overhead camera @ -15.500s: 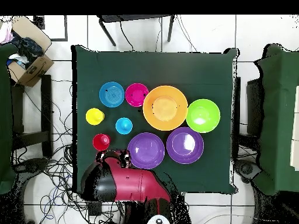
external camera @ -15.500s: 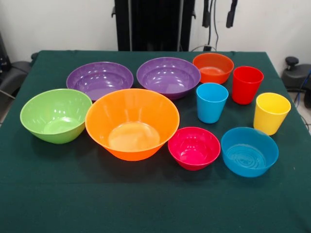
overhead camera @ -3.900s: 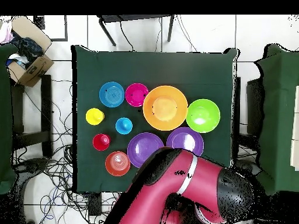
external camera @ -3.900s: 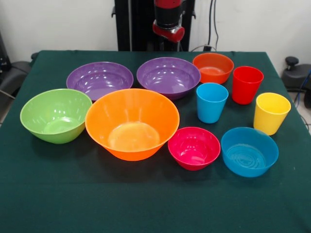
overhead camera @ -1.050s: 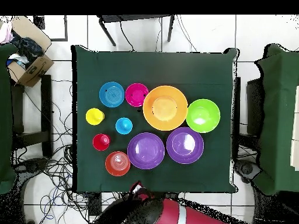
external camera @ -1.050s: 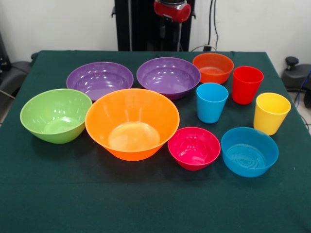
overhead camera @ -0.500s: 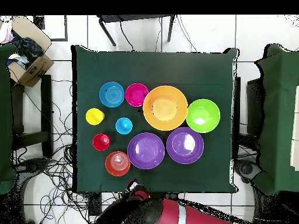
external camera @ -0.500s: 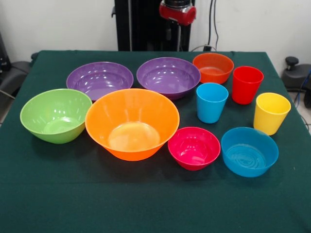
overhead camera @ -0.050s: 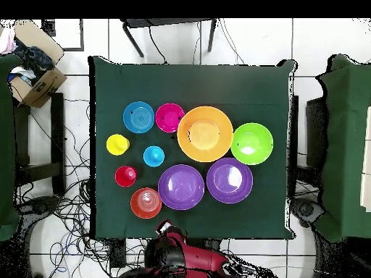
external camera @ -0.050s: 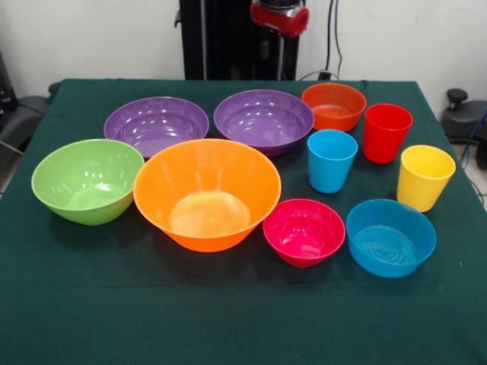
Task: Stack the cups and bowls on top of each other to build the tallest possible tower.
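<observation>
Here, a green-covered worktop [external camera @ -0.050s: 76, 319] carries 7 bowls and 3 cups, all separate, nothing stacked. The large orange bowl [external camera @ -0.050s: 207, 193] sits near the middle. 2 purple bowls [external camera @ -0.050s: 157, 125] [external camera @ -0.050s: 264, 120] lie toward the far edge, and the lime green bowl [external camera @ -0.050s: 88, 180] is near the left edge. The small orange bowl [external camera @ -0.050s: 333, 106], pink-red bowl [external camera @ -0.050s: 303, 231] and blue bowl [external camera @ -0.050s: 390, 236] are on the right half, with the blue cup [external camera @ -0.050s: 331, 160], red cup [external camera @ -0.050s: 386, 132] and yellow cup [external camera @ -0.050s: 424, 176]. The end effector [external camera @ -0.050s: 279, 17] hangs beyond the far edge; it is empty, but I cannot tell whether its grip is open or closed.
</observation>
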Available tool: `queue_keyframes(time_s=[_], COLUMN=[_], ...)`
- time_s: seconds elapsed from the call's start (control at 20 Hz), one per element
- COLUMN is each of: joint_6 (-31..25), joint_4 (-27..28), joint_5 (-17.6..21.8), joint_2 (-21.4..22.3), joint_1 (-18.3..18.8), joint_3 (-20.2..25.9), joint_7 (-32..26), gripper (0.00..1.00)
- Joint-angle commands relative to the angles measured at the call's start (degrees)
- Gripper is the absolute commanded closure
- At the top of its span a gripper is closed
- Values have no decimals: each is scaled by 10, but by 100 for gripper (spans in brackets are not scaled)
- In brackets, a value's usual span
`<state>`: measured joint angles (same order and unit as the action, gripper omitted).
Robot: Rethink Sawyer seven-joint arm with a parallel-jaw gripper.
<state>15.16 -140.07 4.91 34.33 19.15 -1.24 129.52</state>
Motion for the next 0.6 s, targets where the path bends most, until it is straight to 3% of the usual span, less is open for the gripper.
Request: queue_keyframes(time_s=[0.05, 0.15, 0.45, 0.6], joint_6=[-23, -12, -86, -81], joint_4=[103, 125, 207, 230], joint_5=[-50, -49, -82, -97], joint_2=[-60, -90, -138, -154], joint_1=[-22, -24, -39, -43], joint_3=[44, 37, 30, 26], joint_7=[83, 76, 48, 56], gripper=[0, 0, 0, 0])
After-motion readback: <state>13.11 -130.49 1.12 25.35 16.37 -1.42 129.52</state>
